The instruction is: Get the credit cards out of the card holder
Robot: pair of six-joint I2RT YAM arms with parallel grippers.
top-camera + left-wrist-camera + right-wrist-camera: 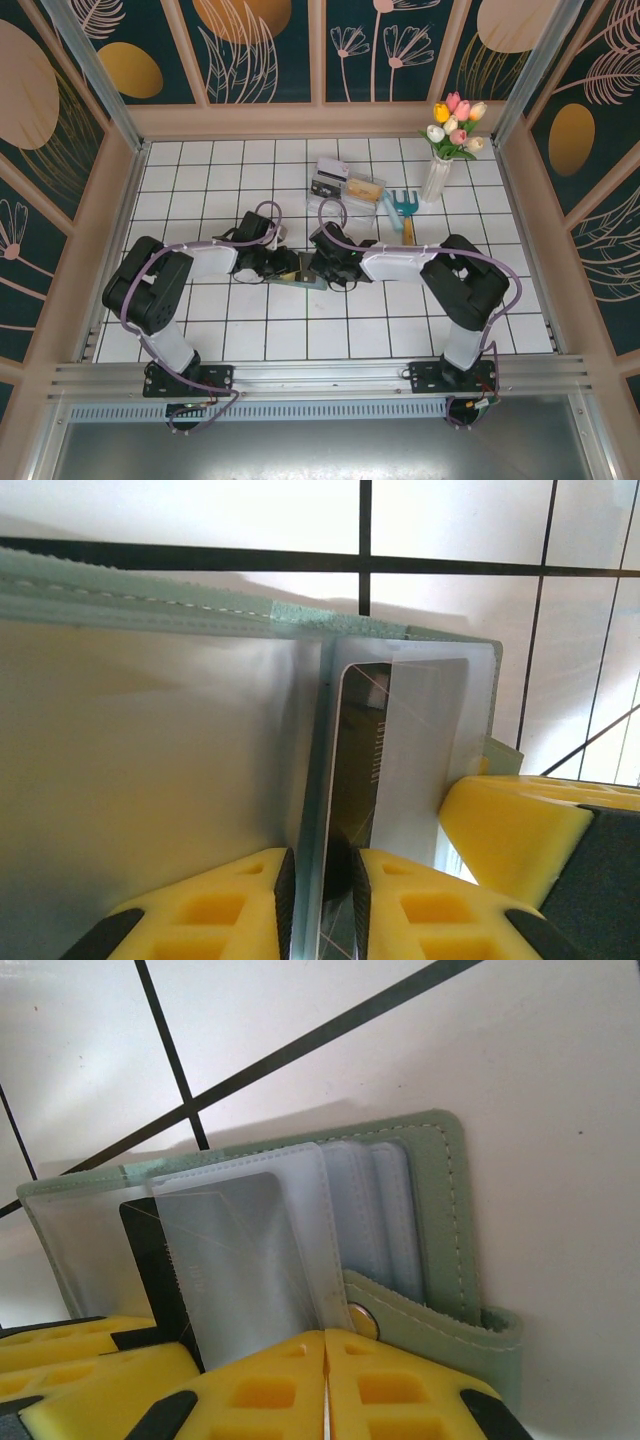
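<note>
The grey-green card holder lies open on the white tiles at the middle of the table, between the two arms. Its clear plastic sleeves fan upward. My right gripper is shut on the lower edge of one sleeve beside the snap button. A dark credit card sticks out of that sleeve's side. My left gripper is closing on the card's end together with a sleeve edge. The right gripper's yellow finger shows at the far side.
A clear compartment tray with small items stands behind the arms. An orange-handled teal garden fork lies beside it. A white vase of tulips is at the back right. Panel walls enclose the tiled floor.
</note>
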